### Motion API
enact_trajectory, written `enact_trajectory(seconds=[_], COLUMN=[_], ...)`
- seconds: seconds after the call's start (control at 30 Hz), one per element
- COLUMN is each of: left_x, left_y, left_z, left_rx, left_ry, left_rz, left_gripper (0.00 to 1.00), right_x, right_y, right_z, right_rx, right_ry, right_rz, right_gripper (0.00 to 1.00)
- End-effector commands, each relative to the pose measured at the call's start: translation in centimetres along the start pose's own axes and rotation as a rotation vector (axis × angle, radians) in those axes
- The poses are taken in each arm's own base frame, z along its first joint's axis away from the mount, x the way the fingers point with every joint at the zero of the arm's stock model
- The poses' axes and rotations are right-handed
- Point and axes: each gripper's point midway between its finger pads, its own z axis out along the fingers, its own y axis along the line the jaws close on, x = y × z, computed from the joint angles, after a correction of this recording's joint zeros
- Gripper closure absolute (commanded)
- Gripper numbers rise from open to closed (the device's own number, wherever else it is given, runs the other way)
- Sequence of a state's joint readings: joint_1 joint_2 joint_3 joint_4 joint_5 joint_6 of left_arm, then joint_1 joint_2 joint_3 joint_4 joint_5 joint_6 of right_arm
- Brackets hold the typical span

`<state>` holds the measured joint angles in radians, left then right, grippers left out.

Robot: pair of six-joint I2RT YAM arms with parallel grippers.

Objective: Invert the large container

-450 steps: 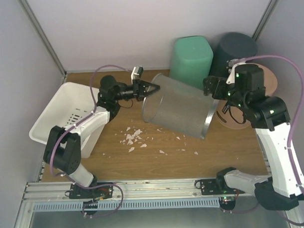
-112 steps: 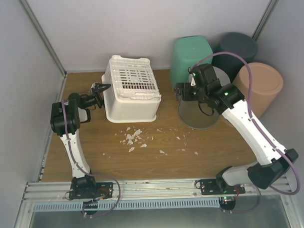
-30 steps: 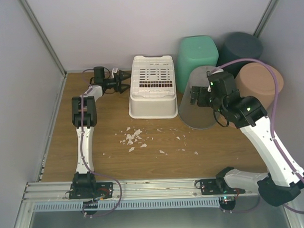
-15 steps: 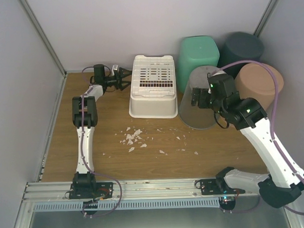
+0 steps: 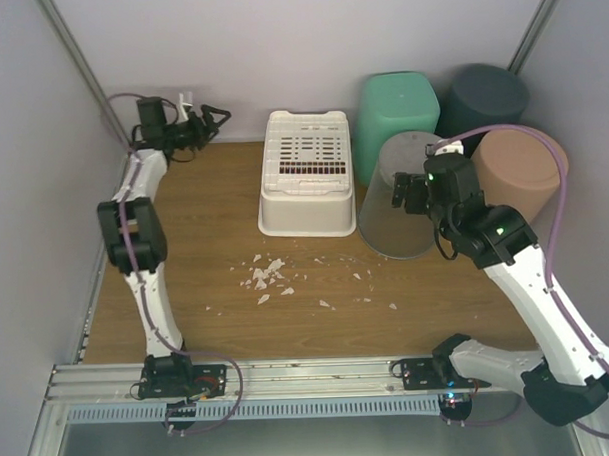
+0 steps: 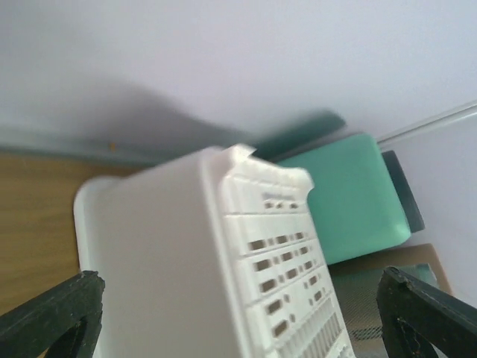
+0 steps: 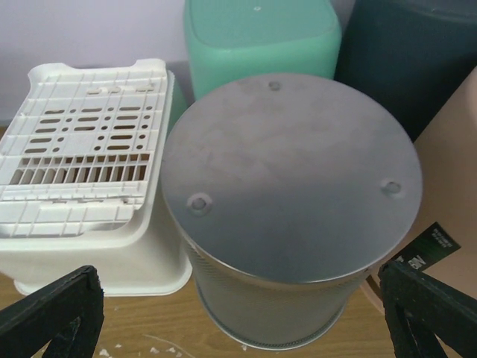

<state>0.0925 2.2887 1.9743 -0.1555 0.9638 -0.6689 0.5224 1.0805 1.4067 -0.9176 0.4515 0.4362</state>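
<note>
The large container, a white slotted basket [image 5: 306, 173], stands upside down at the back middle of the table; it also shows in the left wrist view [image 6: 223, 261] and the right wrist view [image 7: 82, 149]. My left gripper [image 5: 213, 116] is open and empty near the back wall, well left of the basket. In its own view the left gripper [image 6: 238, 313] faces the basket's side. My right gripper [image 5: 403, 195] is open and hovers over an upturned grey mesh bin [image 5: 394, 210], touching nothing. The right gripper [image 7: 237, 317] looks down on the bin's flat bottom [image 7: 291, 171].
A green bin [image 5: 395, 110], a dark bin [image 5: 485, 97] and a tan bin [image 5: 522, 165] stand upside down at the back right, close to the mesh bin. White scraps [image 5: 271, 274] lie on the wood in front of the basket. Walls close in on the left, back and right.
My left gripper has pulled away from the basket's left side, swinging left toward the back corner. The right gripper has barely moved. Basket and mesh bin have stayed put over the last second.
</note>
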Motion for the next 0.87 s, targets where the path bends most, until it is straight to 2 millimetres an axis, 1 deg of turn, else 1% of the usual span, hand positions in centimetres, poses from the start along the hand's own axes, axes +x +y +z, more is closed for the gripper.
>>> enact_trajectory(seconds=[0.0, 0.1, 0.13, 0.17, 0.2, 0.23, 0.27, 0.3, 0.43, 0.57, 0.6, 0.63, 0.73, 0.83], left_x=[-1.5, -1.4, -1.3, -1.1, -1.4, -1.3, -1.4, -0.8, -0.5, 0.0, 0.1, 0.1, -0.1, 0.0], left_y=[-5.2, -6.0, -6.2, -5.7, -6.4, -6.4, -6.6, -6.1, -7.5, -9.3, -10.3, -10.9, -11.7, -11.9], left_z=[-4.6, -6.9, -7.7, -8.5, -9.4, -10.2, -11.2, -11.9, -14.5, -16.4, -17.0, -17.4, -17.5, -17.4], left_rx=[-0.135, -0.239, -0.275, -0.334, -0.374, -0.416, -0.461, -0.503, -0.613, -0.644, -0.638, -0.642, -0.646, -0.648], left_ry=[-0.112, -0.164, -0.181, -0.201, -0.235, -0.260, -0.292, -0.307, -0.376, -0.421, -0.443, -0.452, -0.450, -0.449], left_rz=[0.299, 0.395, 0.421, 0.445, 0.490, 0.522, 0.557, 0.581, 0.704, 0.761, 0.775, 0.806, 0.826, 0.836], left_gripper=[0.01, 0.01, 0.01, 0.01, 0.01, 0.01, 0.01, 0.01, 0.01, 0.01, 0.01, 0.01, 0.01, 0.01], right_x=[-1.7, -0.9, -0.6, -0.3, -0.1, 0.0, 0.0, -0.1, -0.6, -0.9, -1.1, -1.1, -1.4, -1.8], right_y=[-1.6, -2.5, -2.7, -2.8, -2.9, -3.0, -3.2, -3.4, -3.9, -4.0, -4.0, -3.9, -3.9, -4.1], right_z=[-1.0, -1.0, -0.8, -0.7, -0.6, -0.5, -0.6, -0.7, -1.0, -0.8, -0.9, -0.8, -0.9, -1.3], right_rx=[0.063, 0.110, 0.120, 0.128, 0.131, 0.135, 0.141, 0.146, 0.164, 0.177, 0.175, 0.175, 0.176, 0.179], right_ry=[-0.070, -0.047, -0.042, -0.041, -0.045, -0.052, -0.066, -0.081, -0.129, -0.137, -0.140, -0.139, -0.141, -0.159], right_rz=[0.018, 0.034, 0.028, 0.023, 0.018, 0.018, 0.024, 0.028, 0.040, 0.035, 0.037, 0.035, 0.033, 0.052], right_gripper=[0.00, 0.00, 0.00, 0.00, 0.00, 0.00, 0.00, 0.00, 0.00, 0.00, 0.00, 0.00, 0.00, 0.00])
